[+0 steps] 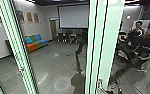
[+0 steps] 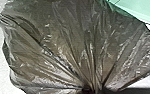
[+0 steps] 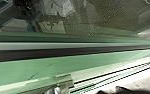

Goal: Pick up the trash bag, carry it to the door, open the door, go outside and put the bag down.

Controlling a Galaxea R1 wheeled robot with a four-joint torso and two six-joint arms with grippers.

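Note:
The trash bag (image 2: pixel 78 50), dark, shiny and see-through, spreads out in folds in the left wrist view. Its neck is gathered tightly where my left gripper (image 2: pixel 91 90) is shut on it. The door's pale green frame (image 1: pixel 104 37) stands upright in front of me in the head view, with a metal fitting (image 1: pixel 100 83) low on it. In the right wrist view the green door frame (image 3: pixel 41 68) runs close by, bearing a metal fitting (image 3: pixel 57 89). Part of my right gripper (image 3: pixel 121 90) is a dark shape near that frame; its grip is unclear.
Another green frame (image 1: pixel 14 45) rises on the left. Beyond are a colourful sofa (image 1: pixel 36 43), a projection screen (image 1: pixel 73 17) and chairs (image 1: pixel 66 37). A person (image 1: pixel 138 30) is at the right, behind dark equipment. A dark rounded shape (image 1: pixel 78 83), unclear what, is low by the door frame.

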